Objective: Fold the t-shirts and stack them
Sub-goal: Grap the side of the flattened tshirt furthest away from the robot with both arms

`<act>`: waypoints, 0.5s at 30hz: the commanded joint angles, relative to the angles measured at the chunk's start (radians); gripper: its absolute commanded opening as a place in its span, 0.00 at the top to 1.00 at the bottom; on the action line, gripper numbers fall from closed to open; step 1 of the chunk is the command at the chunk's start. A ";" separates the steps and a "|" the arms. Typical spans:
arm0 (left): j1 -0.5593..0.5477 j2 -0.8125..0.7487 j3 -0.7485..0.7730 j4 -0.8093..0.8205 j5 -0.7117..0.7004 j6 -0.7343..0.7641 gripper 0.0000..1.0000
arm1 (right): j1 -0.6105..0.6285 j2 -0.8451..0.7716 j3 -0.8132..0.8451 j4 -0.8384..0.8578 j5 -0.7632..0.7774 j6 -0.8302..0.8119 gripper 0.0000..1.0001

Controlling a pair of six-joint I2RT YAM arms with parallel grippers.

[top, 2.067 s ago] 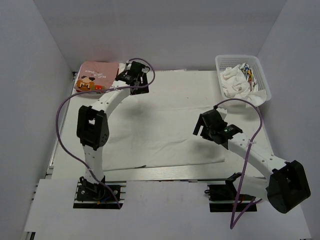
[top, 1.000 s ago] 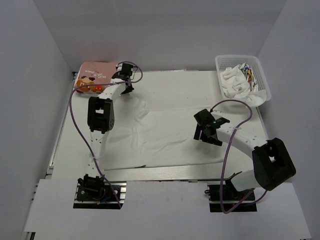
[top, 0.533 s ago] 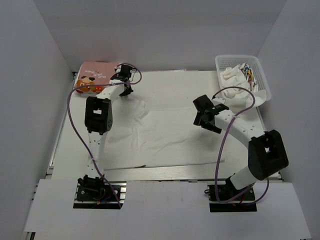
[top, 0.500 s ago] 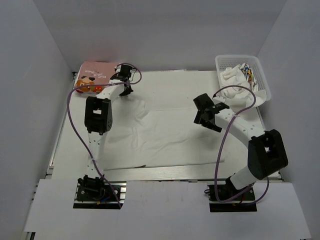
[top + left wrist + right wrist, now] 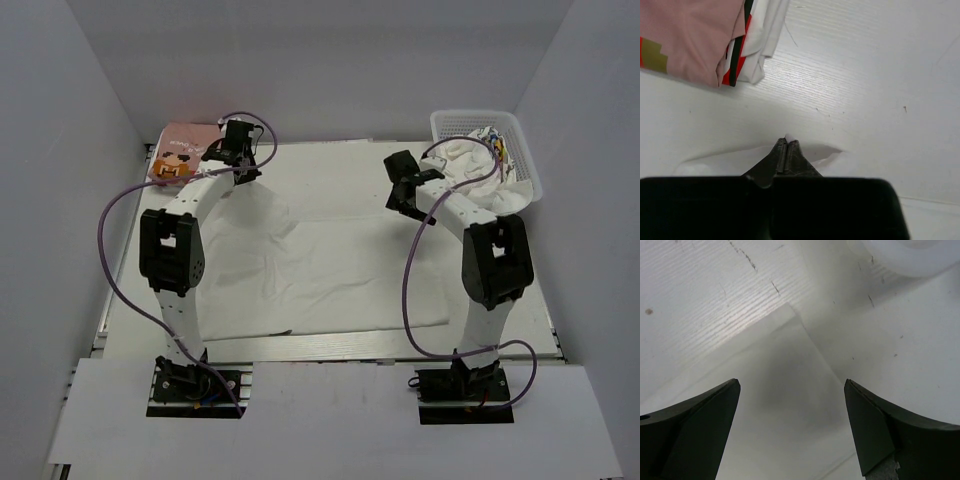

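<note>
Both arms have stretched away from their bases toward the far side of the table [image 5: 135, 300] since the earlier frames, the right one swinging from mid-table to the far right of the spread cloth, and the left claw has gone from fully open to closed.

Far left: the pink t-shirt [image 5: 183, 150] lies folded at the far-left corner of the table, its orange-brown cartoon print facing up. In the left wrist view its folded edge shows white, red and dark layers.

Just right of it: the left gripper [image 5: 238, 160] sits low over the table, apart from the pink t-shirt. Its fingers [image 5: 781, 150] are pressed together, pinching a small raised peak of white cloth.

Centre: the white t-shirt [image 5: 340, 260] lies spread across the middle of the table, wrinkled near its left side. The pinched peak is its far-left corner.

Right of centre: the right gripper [image 5: 405, 190] hangs over the far-right part of the white t-shirt. In the right wrist view its fingers stand wide apart with a corner of the cloth lying flat between them, nothing gripped.

Far right: a white lattice basket [image 5: 470, 113] sits at the far-right corner, holding bundled white cloth [image 5: 470, 165] and a small multicoloured piece.
</note>
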 commanded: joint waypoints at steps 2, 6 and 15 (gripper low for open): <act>-0.007 -0.128 -0.109 0.046 0.044 0.000 1.00 | -0.034 0.093 0.108 0.062 0.004 -0.063 0.10; -0.007 -0.206 -0.205 0.069 0.086 -0.009 1.00 | -0.041 0.167 0.216 0.100 0.019 -0.091 0.10; -0.007 -0.349 -0.382 0.109 0.136 -0.053 1.00 | -0.064 0.357 0.367 0.023 -0.007 -0.028 0.10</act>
